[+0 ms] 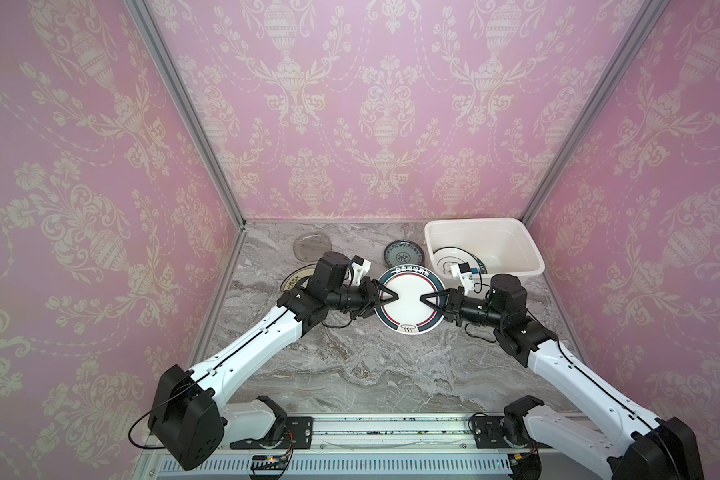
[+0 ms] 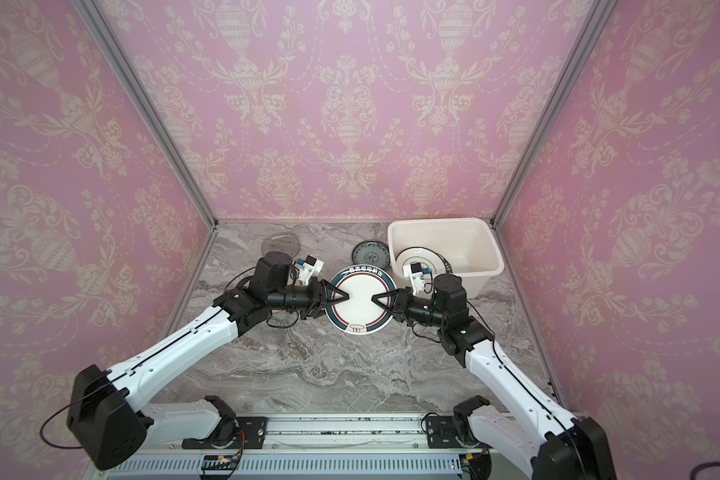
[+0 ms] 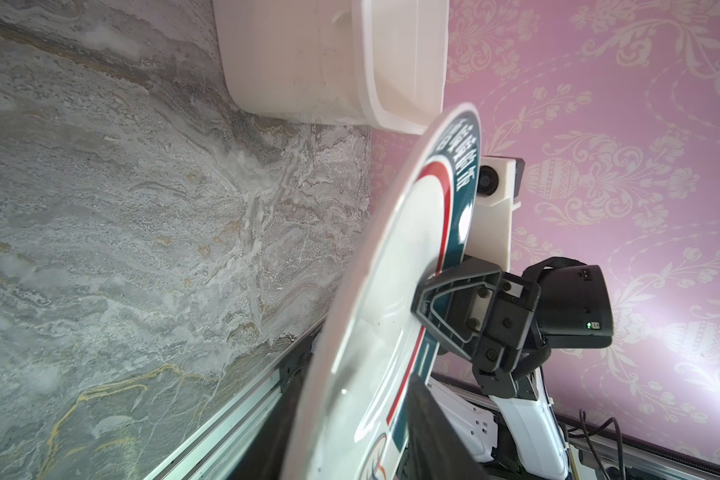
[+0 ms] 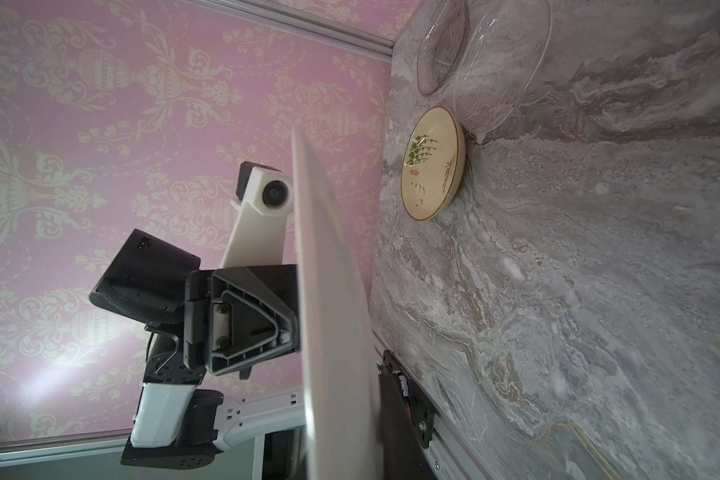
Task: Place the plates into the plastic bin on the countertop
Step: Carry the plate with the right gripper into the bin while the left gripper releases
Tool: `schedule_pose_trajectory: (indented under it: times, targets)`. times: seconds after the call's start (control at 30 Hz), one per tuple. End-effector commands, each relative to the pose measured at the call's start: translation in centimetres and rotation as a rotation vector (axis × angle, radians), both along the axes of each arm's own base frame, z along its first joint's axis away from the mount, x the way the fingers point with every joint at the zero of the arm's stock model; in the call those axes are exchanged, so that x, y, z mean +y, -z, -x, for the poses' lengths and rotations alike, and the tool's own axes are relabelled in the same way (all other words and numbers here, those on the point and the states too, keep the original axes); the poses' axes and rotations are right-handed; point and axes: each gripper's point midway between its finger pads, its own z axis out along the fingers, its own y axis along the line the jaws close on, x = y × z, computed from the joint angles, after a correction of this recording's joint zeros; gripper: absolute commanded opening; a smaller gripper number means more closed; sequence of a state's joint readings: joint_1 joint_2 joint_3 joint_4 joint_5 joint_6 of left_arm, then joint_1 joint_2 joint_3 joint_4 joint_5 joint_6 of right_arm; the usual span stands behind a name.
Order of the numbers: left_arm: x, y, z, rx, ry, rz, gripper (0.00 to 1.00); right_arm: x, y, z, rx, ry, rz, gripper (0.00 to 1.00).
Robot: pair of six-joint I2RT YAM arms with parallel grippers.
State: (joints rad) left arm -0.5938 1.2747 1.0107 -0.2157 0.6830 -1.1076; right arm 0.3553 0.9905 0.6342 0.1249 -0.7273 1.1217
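The right gripper (image 1: pixel 422 300) clamps one dark-rimmed plate (image 1: pixel 408 305) aloft; I cannot tell whether the left gripper (image 1: pixel 395 296) grips it. One plate (image 1: pixel 447 257) lies in the single bin (image 1: pixel 516 232), four on the bench (image 1: pixel 350 365): smoky glass (image 1: pixel 312 247), clear glass (image 4: pixel 504 62), sprigged (image 4: pixel 433 162), blue-patterned (image 1: pixel 404 252).

Left gripper (image 1: pixel 395 296) faces right gripper (image 1: pixel 423 299); jaws' state unclear.

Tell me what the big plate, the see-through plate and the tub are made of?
The big plate: likely glazed ceramic, maybe melamine; glossy white with printed teal and red bands.
The see-through plate: probably glass, smoky; the counter shows through it.
The tub: plastic, matte white; thin walls, moulded flared rim.
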Motion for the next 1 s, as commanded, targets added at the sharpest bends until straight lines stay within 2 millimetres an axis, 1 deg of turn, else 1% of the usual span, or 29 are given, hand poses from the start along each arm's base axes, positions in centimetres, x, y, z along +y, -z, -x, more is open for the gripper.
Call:
schedule_pose_trajectory:
  times: [0.0, 0.07, 0.2, 0.43, 0.53, 0.63, 0.77, 0.87, 0.97]
  targets:
    - [0.6, -1.7, -0.2, -0.090, -0.030, -0.010, 0.59, -0.5, -1.4, -0.4, -0.064, 0.033, 0.051, 0.00]
    - [1.0, -2.6, -0.5, -0.136, -0.049, -0.016, 0.66, -0.8, -1.6, -0.4, -0.063, 0.045, 0.068, 0.00]
    - [1.7, -4.3, -0.9, -0.212, -0.080, -0.020, 0.73, -1.1, -2.3, -0.7, -0.079, 0.061, 0.103, 0.00]
    - [2.3, -6.6, -1.7, -0.326, -0.123, -0.004, 0.77, -1.4, -3.9, -1.6, -0.112, 0.068, 0.169, 0.00]
    - [2.2, -7.7, -2.0, -0.375, -0.124, 0.011, 0.79, -1.5, -4.7, -2.3, -0.127, 0.074, 0.200, 0.00]
    - [2.2, -8.7, -2.2, -0.420, -0.122, 0.018, 0.85, -2.0, -5.5, -3.3, -0.139, 0.094, 0.219, 0.00]
    - [2.3, -9.5, -2.3, -0.473, -0.116, 0.011, 0.89, -3.5, -6.8, -5.1, -0.147, 0.150, 0.211, 0.00]
    - [2.4, -9.9, -2.3, -0.507, -0.114, -0.003, 0.92, -5.3, -7.9, -6.7, -0.153, 0.210, 0.201, 0.00]
    - [2.5, -9.9, -2.5, -0.519, -0.111, -0.030, 0.94, -7.6, -8.8, -8.1, -0.152, 0.285, 0.205, 0.00]
